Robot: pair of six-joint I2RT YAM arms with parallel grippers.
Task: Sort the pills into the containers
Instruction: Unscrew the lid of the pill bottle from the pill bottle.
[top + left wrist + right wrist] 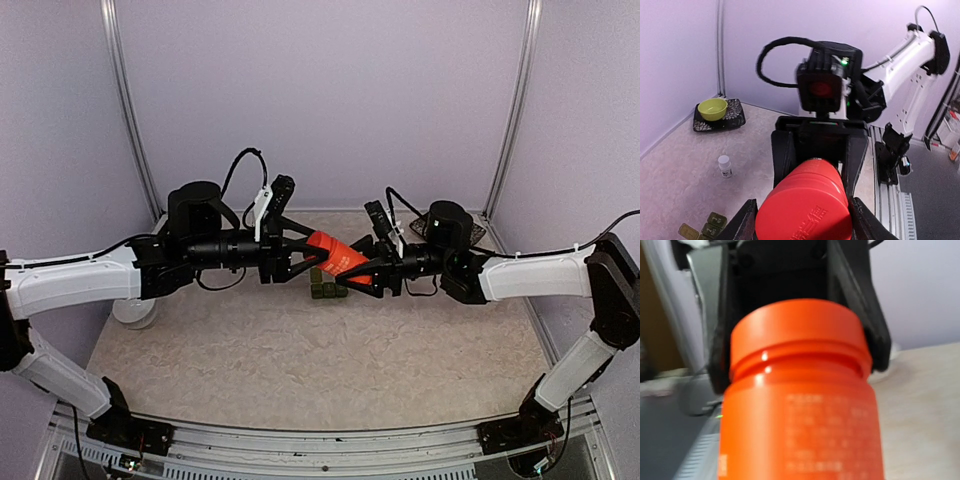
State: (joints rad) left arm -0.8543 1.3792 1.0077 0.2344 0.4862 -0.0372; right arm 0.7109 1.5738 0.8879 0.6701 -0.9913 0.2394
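While both arms share it in mid-air, the orange pill bottle (337, 255) spans the gap between the two grippers.
The left gripper (312, 246) pinches the cap and the right gripper (362, 266) clamps the body. It looks like rigid, smooth, probably light plastic, so the cap's rim seems the surest hold. The green containers (327, 285) lie well below both grippers.

A yellow-green bowl (713, 108) sits on a dark patterned tray (736, 118) near the beige table's (680, 182) corner.

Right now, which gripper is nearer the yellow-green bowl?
Right. The right gripper holds the orange bottle at the end on the bowl side; the left gripper grips the bottle's other end, farther from the bowl.
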